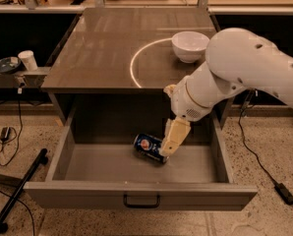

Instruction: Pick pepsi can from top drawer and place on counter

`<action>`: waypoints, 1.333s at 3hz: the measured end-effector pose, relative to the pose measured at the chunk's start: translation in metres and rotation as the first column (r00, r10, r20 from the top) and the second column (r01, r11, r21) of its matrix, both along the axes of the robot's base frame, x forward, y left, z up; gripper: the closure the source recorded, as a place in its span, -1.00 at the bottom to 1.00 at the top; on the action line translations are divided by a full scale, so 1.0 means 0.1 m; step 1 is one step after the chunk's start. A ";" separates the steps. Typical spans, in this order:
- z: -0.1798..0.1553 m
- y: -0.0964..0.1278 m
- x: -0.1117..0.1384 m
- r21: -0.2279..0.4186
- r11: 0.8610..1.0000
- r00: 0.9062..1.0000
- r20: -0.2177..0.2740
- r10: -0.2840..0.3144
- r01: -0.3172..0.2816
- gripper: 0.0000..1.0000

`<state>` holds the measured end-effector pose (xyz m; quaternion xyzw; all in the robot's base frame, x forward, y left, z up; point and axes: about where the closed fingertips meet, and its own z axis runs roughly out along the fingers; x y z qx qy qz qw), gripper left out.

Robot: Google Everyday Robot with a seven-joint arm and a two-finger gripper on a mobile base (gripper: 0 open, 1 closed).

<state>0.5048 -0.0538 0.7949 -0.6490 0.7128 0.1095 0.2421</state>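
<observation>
Gripper hangs inside the open top drawer, reaching down from the white arm that comes in from the right above the drawer's right wall. It sits at the right end of the pepsi can, overlapping it in this view. Cannot tell if it is spread, closed, or already pinching the can. The can lies on its side on the drawer floor, about mid-drawer and a bit toward the back, logo facing up. Its long axis runs on a diagonal from back-left to front-right. So the can lies left of the gripper and a touch further back, with its near end right at the tip. Only one arm, so no choice of side. Judgement: this is the grasp step and no lift is done yet. The coming move depends on closing across the can's round body, not along its length. A can lying on its side on the smooth drawer floor could roll or skid left if nudged. There is plenty of free floor around the can, with the side walls well apart from it and the handle on the front panel out of the way. The counter is directly above and behind. The lift must clear its front edge, which overhangs the back of the drawer. On the counter a white bowl sits at back right, on the pale arc, while the left and front areas are bare for placing.
</observation>
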 end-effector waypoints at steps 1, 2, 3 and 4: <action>-0.09 0.00 -0.03 0.005 1.000 1.000 -0.014 -0.002 0.002 -1.00; -0.25 0.02 -0.07 0.019 1.000 0.999 -0.040 -0.006 0.007 -1.00; -0.50 0.02 -0.12 0.049 0.999 0.997 -0.077 -0.021 0.025 -1.00; -0.50 0.03 -0.11 0.056 0.998 0.997 -0.075 -0.019 0.024 -1.00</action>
